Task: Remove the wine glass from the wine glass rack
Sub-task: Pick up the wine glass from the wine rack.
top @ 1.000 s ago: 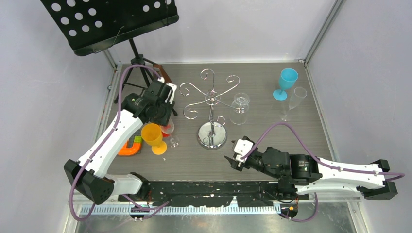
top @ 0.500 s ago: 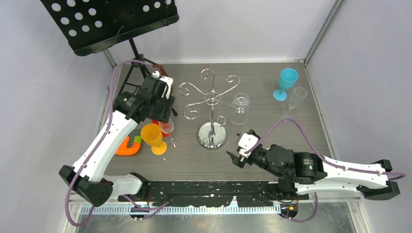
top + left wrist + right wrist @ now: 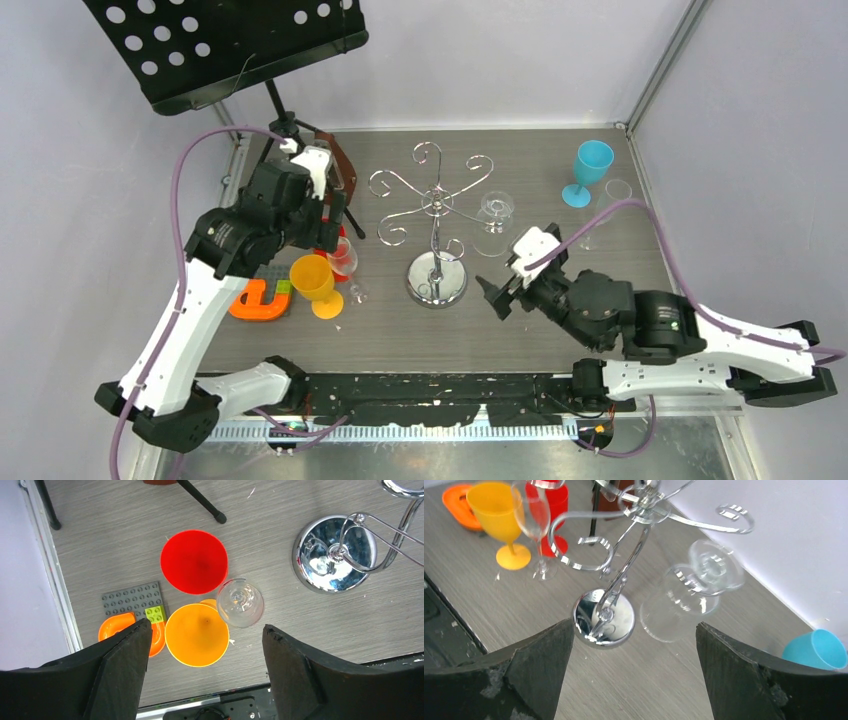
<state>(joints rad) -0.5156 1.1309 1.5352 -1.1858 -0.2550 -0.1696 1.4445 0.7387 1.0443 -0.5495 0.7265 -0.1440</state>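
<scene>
The chrome wine glass rack (image 3: 436, 205) stands mid-table on its round mirror base (image 3: 604, 617). A clear wine glass (image 3: 494, 222) hangs upside down from its right arm, and it also shows as the wine glass (image 3: 689, 597) in the right wrist view. My right gripper (image 3: 515, 272) is open just right of the base and below the hanging glass, touching neither; between its fingers lies bare table (image 3: 634, 680). My left gripper (image 3: 335, 222) is open and empty, high above a second clear glass (image 3: 240, 603) that stands upright by the orange goblet (image 3: 196, 634).
A red cup (image 3: 194, 561) stands behind the orange goblet. An orange toy on a grey stud plate (image 3: 131, 600) lies at the left. A blue goblet (image 3: 590, 165) and a clear flute (image 3: 612, 195) stand at the back right. The black music stand (image 3: 230, 50) rises at the back left.
My left gripper opened and drew back up and left from the upright clear glass. My right gripper opened wider and rose.
</scene>
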